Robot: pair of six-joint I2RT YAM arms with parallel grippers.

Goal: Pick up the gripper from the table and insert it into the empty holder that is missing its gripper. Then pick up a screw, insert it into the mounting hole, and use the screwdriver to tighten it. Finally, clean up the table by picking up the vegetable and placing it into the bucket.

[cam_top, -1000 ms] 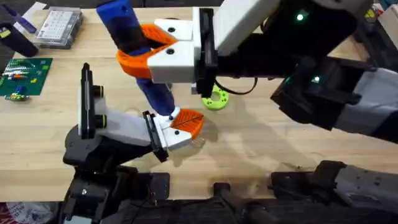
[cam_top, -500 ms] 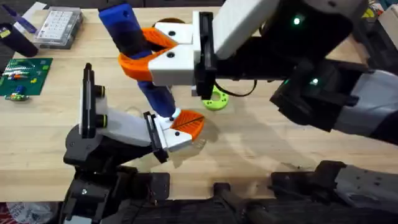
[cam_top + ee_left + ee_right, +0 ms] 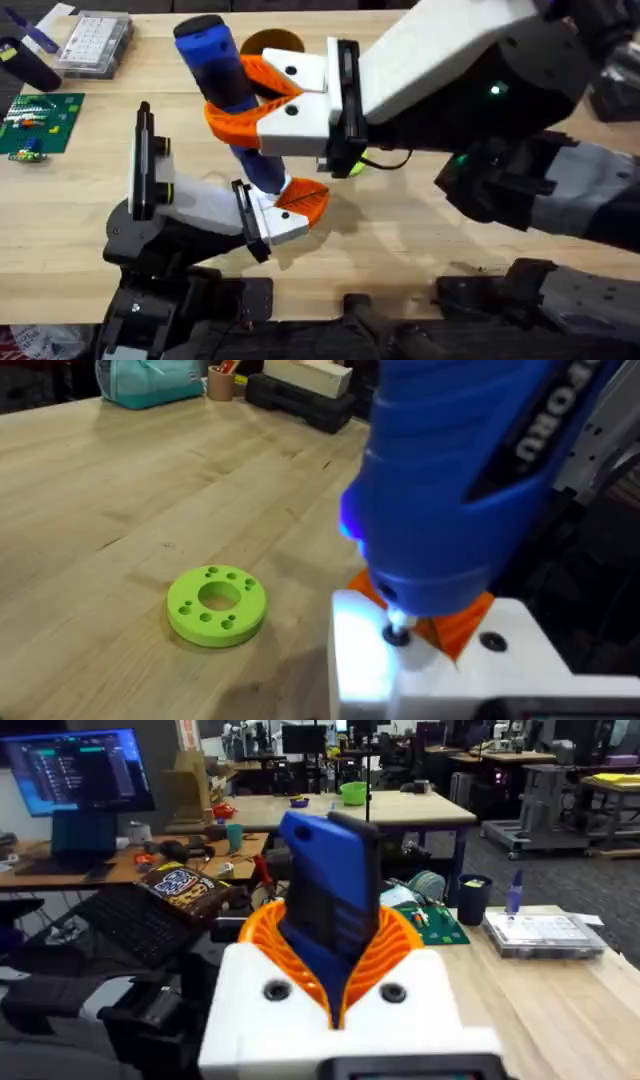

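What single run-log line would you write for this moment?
step: tightening screw | right gripper: shut on screwdriver | tip: on gripper block in holder | lime ring: on table

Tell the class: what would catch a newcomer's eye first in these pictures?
First, the bright blue screwdriver near the middle of the table, held upright and tilted in the right gripper, which is shut on it with orange pads. Its tip presses down on the white block of the orange gripper mounted in the holder. A lime-green ring lies on the wood just beside it.
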